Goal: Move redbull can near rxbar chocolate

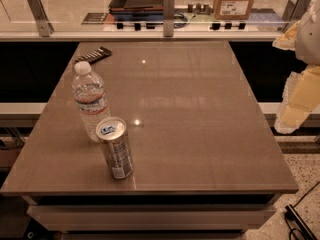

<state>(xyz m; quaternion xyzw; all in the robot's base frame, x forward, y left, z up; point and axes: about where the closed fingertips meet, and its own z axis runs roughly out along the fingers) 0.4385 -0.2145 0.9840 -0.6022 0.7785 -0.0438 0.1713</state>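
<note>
The redbull can (pixel 115 148) stands upright near the front left of the brown table (pixel 200 114), silver with a blue mark on its shiny top. The rxbar chocolate (pixel 93 55), a flat dark wrapper with pale stripes, lies at the table's far left corner. My gripper (pixel 295 111) shows at the right edge of the camera view, pale and blocky, off the table's right side and far from the can. It holds nothing that I can see.
A clear plastic water bottle (pixel 90 100) with a white cap stands just behind and left of the can, almost touching it. A glass-railed counter (pixel 165 19) with a cardboard box (pixel 234 0) runs behind the table. A black cable (pixel 300 219) lies on the floor at the lower right.
</note>
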